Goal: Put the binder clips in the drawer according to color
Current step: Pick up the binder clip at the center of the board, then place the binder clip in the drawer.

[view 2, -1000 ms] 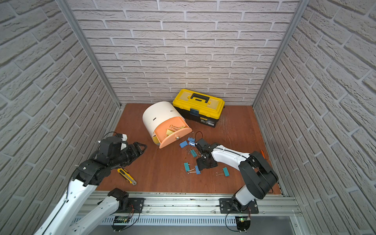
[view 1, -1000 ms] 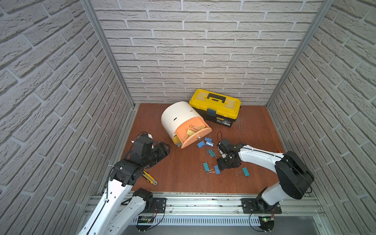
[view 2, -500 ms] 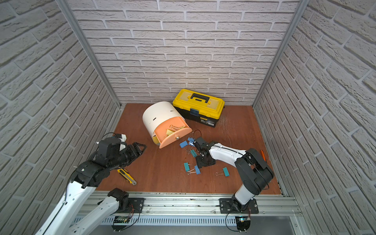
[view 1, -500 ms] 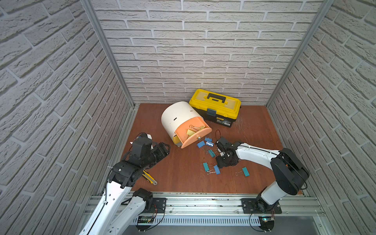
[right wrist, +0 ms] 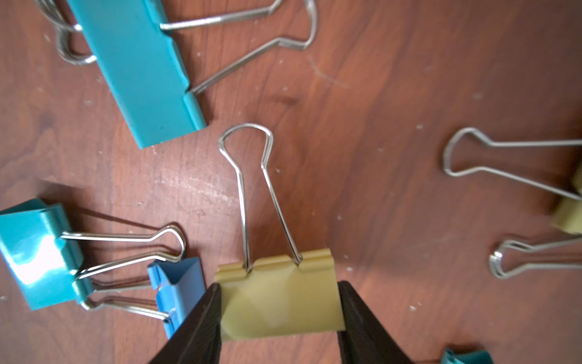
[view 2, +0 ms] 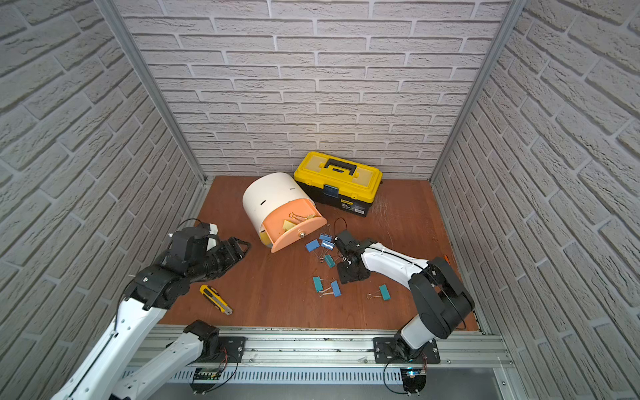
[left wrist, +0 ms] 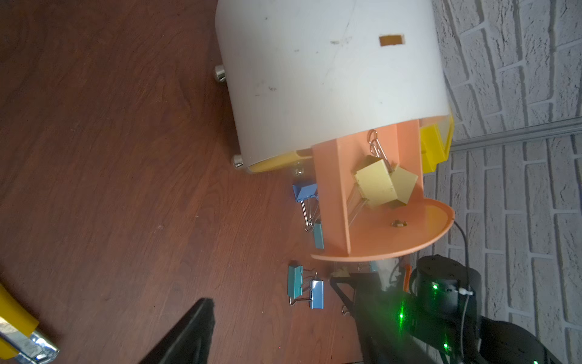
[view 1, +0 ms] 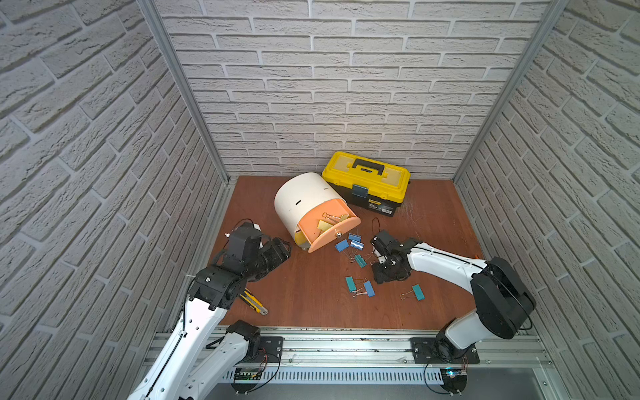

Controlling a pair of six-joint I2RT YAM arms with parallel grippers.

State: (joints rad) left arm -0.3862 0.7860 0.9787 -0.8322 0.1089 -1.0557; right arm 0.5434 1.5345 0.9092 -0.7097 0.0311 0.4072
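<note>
The white drum drawer [view 1: 304,201] lies tilted, its peach drawer [view 1: 332,228] pulled out with yellow binder clips [left wrist: 378,186] inside. Blue and teal binder clips [view 1: 356,244] lie scattered on the brown floor in front of it in both top views. My right gripper [right wrist: 279,284] points down among them, shut on a yellow binder clip [right wrist: 277,309], one finger on each end. Beside it lie a teal clip [right wrist: 138,72] and a blue clip [right wrist: 179,290]. My left gripper [view 1: 277,251] hovers open left of the drawer, holding nothing.
A yellow-black toolbox [view 1: 367,183] stands at the back wall behind the drawer. A yellow utility knife [view 1: 254,302] lies on the floor under my left arm. Brick walls close three sides. A metal rail [view 1: 346,346] runs along the front.
My right gripper has shifted slightly toward the clips and its fingers have come together on the yellow clip. My left arm has not moved.
</note>
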